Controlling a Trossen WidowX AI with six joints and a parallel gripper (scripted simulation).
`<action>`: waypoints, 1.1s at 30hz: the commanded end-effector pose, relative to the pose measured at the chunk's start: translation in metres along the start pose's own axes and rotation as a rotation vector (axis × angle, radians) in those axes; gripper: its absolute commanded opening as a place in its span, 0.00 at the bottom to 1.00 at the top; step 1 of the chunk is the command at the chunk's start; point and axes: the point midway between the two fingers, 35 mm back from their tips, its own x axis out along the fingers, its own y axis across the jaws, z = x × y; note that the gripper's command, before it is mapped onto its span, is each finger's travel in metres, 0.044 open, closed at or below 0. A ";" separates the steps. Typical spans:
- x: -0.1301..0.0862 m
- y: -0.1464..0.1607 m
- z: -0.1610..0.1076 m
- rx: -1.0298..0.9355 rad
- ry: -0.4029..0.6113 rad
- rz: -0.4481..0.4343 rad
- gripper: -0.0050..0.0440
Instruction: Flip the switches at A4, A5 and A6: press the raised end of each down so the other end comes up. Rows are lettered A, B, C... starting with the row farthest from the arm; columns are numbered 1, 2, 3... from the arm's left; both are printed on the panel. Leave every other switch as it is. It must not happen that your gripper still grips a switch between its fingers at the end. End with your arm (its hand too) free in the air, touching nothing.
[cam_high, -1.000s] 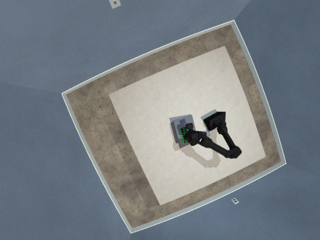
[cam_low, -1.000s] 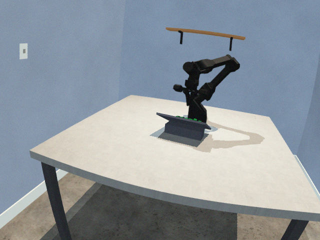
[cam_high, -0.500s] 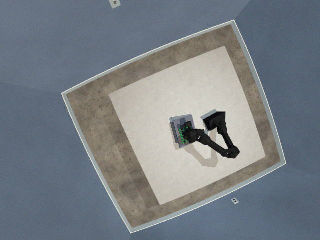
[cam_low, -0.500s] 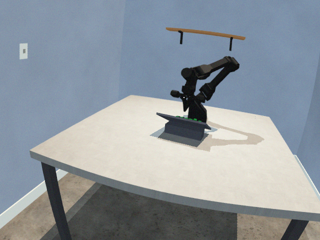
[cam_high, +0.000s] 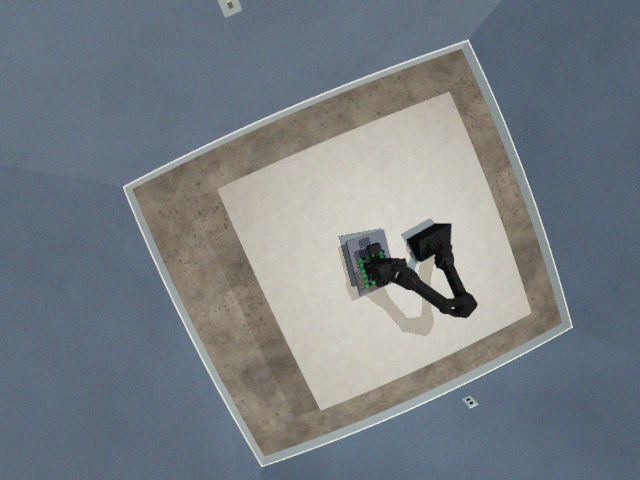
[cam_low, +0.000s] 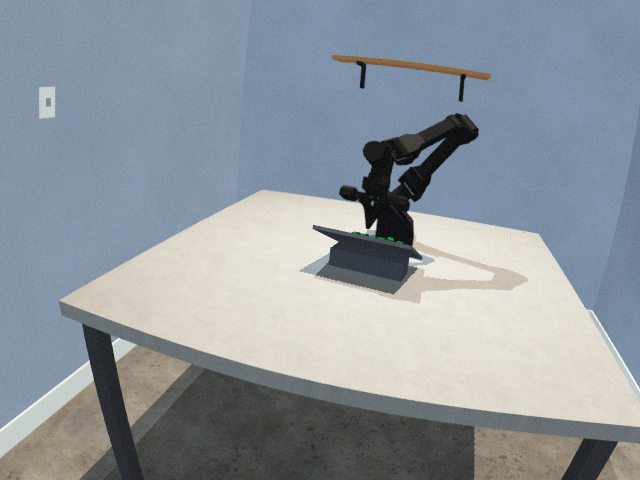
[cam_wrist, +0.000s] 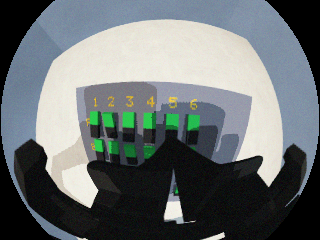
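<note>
A grey sloped switch panel (cam_low: 366, 252) stands on the table, also in the top view (cam_high: 363, 263) and the wrist view (cam_wrist: 160, 127). Its rocker switches are green and black, with yellow column numbers 1 to 6 printed above row A. In the wrist view the A row shows switches A4 (cam_wrist: 151, 127), A5 (cam_wrist: 172, 127) and A6 (cam_wrist: 194, 128), each green at its far end. My gripper (cam_wrist: 171, 141) is shut and empty, its tip just below A5 and hovering over the panel's lower rows. It hides most of the lower rows. It also shows in the side view (cam_low: 370, 219).
The arm's black base (cam_high: 429, 240) stands on the table right beside the panel. A wooden wall shelf (cam_low: 410, 65) hangs on the wall above and behind the arm.
</note>
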 end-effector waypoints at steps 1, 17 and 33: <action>0.007 -0.001 -0.003 0.007 0.008 -0.003 0.10; 0.011 -0.001 -0.003 0.007 0.008 -0.003 0.10; 0.012 -0.001 -0.003 0.007 0.008 -0.003 0.10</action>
